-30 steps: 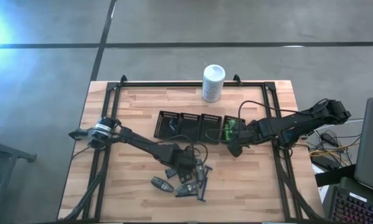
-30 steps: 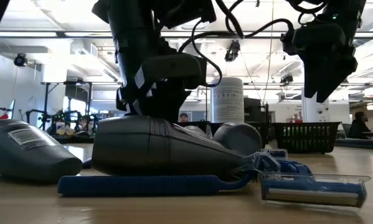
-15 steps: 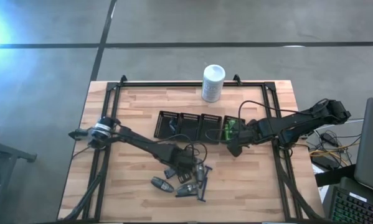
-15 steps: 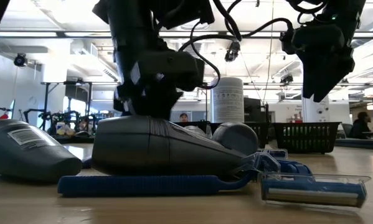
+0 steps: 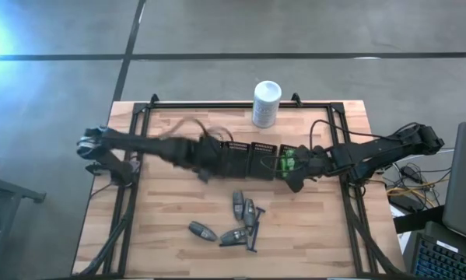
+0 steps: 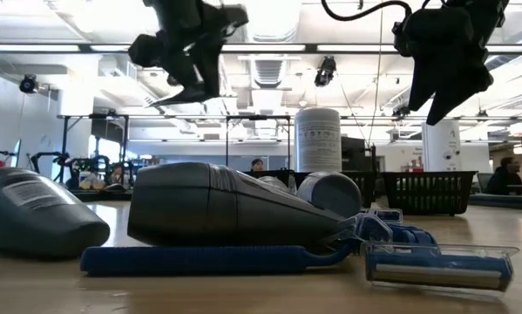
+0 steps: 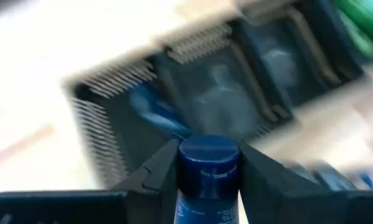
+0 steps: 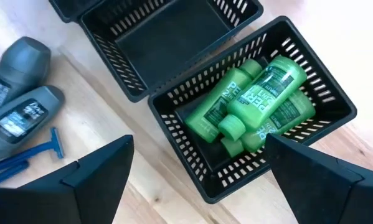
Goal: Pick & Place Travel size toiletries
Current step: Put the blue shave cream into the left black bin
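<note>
My left gripper [image 7: 208, 152] is shut on a small dark tube with a blue cap [image 7: 208, 163]. It hangs high above the left end compartment [image 7: 142, 118] of the black mesh tray [image 5: 248, 158], where something blue lies. My right gripper [image 8: 198, 142] stands open above the tray's right end compartment, which holds green bottles [image 8: 254, 102]. Several grey tubes [image 5: 240, 206] and blue-handled razors [image 5: 254, 229] lie flat on the wooden table near its front edge. In the high view my left gripper [image 5: 204, 165] is blurred. My left gripper pinches the tube between its two fingers, on the tube's sides just behind the blue cap end [image 7: 208, 186]. The cap points away from the wrist. The tube is lifted clear of the table and the tray.
A large white canister [image 5: 266, 103] stands upright at the table's far edge behind the tray. The two middle tray compartments [image 5: 250, 155] lie between the grippers. The table's black frame rails [image 5: 135, 155] run along its left and right sides.
My left gripper has taken a tube from the pile near the front edge, lifted it clear and swung fast up and toward the far edge, to above the tray's left end. The other tubes and razors have stayed where they were.
</note>
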Controlling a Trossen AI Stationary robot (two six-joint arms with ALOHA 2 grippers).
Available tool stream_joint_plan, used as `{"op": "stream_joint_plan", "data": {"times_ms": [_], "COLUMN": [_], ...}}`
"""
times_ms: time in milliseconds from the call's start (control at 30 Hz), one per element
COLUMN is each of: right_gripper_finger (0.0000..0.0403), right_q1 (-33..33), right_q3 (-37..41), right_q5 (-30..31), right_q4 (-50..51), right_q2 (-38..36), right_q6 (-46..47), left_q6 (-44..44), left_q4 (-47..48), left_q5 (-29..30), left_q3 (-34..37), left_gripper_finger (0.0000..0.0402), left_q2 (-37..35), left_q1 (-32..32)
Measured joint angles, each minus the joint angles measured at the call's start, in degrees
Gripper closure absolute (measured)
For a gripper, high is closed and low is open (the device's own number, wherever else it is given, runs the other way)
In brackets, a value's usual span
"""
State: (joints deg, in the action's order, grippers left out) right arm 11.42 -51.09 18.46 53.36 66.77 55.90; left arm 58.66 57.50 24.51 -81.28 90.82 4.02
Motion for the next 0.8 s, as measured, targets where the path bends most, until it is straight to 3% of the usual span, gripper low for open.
{"op": "stream_joint_plan", "data": {"times_ms": [167, 333, 533, 800], "right_gripper_finger": [0.0052, 0.0064, 0.0074, 0.0055], "right_q1": [0.0, -0.4, -0.4, -0.4], "right_q3": [0.0, 0.0, 0.6, 1.6], "right_q5": [0.1, 0.2, 0.9, 1.0], "right_q4": [-0.3, -0.3, -0.2, -0.2], "right_q2": [0.0, 0.1, 0.1, 0.1], "right_q6": [1.3, 5.5, 9.2, 13.0], "left_q6": [-7.2, -11.2, -10.6, -7.1], "left_q4": [0.0, -5.0, -17.5, -20.0], "left_q5": [-0.3, -5.6, -11.9, -12.5], "left_q3": [0.1, 2.3, 12.1, 19.4], "left_gripper_finger": [0.0264, 0.0262, 0.0261, 0.0234], "left_q2": [-1.9, -0.1, 1.7, 1.9], "left_q1": [-11.1, -18.7, -20.2, -20.1]}}
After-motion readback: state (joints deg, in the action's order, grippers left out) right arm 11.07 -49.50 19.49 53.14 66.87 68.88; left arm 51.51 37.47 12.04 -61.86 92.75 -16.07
